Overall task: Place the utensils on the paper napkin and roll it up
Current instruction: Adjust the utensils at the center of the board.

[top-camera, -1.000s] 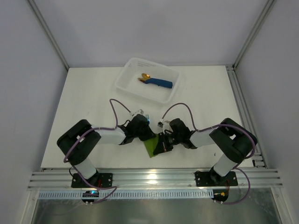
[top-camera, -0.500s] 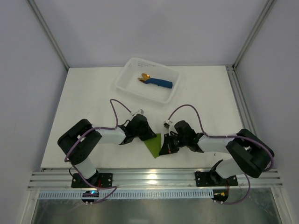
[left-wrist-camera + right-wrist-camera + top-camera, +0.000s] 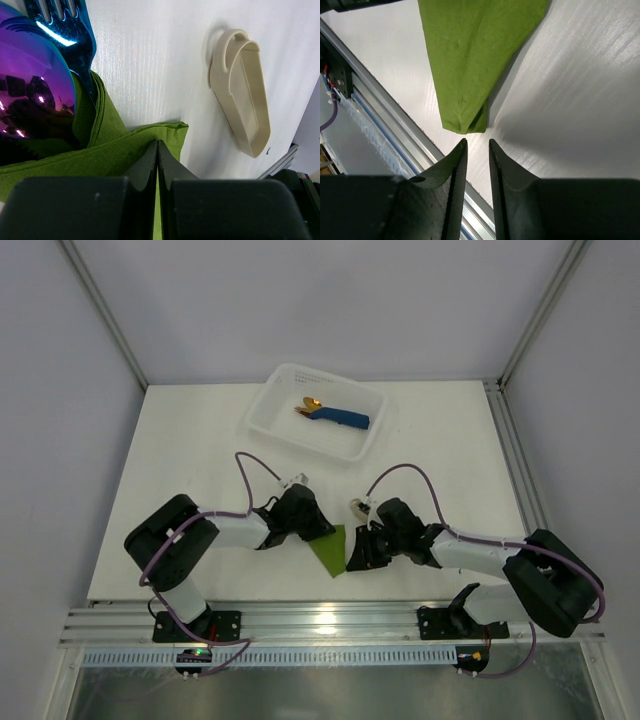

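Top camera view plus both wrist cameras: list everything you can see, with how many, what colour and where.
paper napkin: one, olive green, folded, near the table's front edge between the two tools
spoon: one, iridescent purple, bowl sticking out of the napkin
fork: one, iridescent blue, beside the spoon in the napkin
oblong piece: one, beige, on the table, apart from the napkin
basket: one, white, far middle of the table
rolled napkin: one, blue, in the basket, gold cutlery poking out
table: one, white
left tool: black, shut on the napkin's edge
right tool: black, slightly open, holding nothing, just off the napkin's tip
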`<state>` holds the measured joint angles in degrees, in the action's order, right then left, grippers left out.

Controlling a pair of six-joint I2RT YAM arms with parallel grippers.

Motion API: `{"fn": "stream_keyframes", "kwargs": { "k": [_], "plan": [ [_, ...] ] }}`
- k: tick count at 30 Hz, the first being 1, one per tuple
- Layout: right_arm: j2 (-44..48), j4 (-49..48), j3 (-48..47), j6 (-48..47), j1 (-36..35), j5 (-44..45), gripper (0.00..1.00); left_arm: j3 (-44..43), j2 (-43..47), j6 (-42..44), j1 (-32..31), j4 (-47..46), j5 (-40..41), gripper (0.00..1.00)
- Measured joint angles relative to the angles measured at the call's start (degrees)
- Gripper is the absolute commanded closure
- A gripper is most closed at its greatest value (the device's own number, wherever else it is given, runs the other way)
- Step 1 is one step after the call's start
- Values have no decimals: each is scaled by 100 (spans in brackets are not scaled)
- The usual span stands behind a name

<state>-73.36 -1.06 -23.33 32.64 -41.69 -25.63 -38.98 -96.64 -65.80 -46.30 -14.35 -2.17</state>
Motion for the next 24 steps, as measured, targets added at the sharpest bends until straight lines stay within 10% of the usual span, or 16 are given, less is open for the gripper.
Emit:
{"fn": "stream_keyframes", "kwargs": {
  "k": [24],
  "plan": [
    [-793,-308,-444,-221,20,-136,58,-22,-26,2,31,0,-70,100]
  ]
}}
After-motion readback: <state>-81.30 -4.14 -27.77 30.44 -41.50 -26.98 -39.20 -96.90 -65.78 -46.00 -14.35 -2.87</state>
